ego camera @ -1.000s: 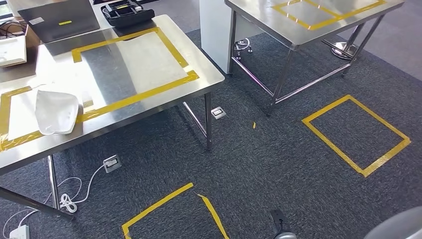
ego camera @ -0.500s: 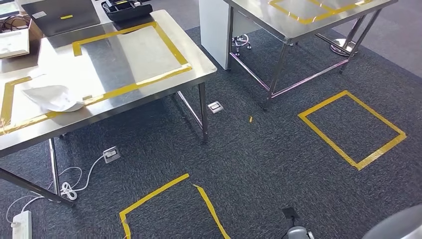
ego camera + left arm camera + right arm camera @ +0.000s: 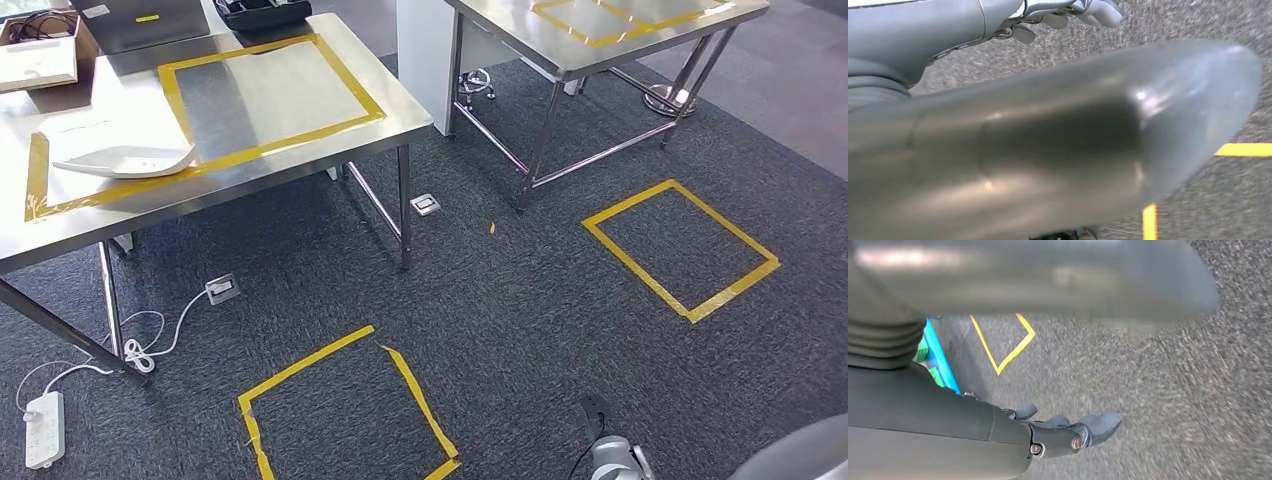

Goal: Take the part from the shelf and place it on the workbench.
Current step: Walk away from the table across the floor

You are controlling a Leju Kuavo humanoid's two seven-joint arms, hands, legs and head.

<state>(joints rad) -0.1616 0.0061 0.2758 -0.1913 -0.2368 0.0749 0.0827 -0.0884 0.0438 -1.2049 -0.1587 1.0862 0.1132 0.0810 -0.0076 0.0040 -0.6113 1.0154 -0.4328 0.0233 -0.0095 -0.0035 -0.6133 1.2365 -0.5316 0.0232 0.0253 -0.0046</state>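
A white curved part [image 3: 125,160] lies on the steel workbench [image 3: 405,112] at the left of the head view, inside a yellow tape outline at the bench's left end. Both arms hang low over the dark carpet, away from the bench. In the left wrist view my left hand [image 3: 1083,11] has its pale fingers loosely apart beside the blurred grey thumb, and holds nothing. In the right wrist view my right hand [image 3: 1068,430] shows dark fingers spread over the carpet, also with nothing in them.
A second steel table [image 3: 560,60] stands at the back right beside a white cabinet [image 3: 425,50]. Yellow tape squares [image 3: 680,248] mark the carpet. A power strip [image 3: 44,430] and cable lie under the workbench. A black tray [image 3: 262,10] and a cardboard box [image 3: 40,55] sit at its far side.
The whole head picture has shifted: tables and floor marks slid up and to the left and are seen from a lower angle, so the camera moved. The white part stays on the bench.
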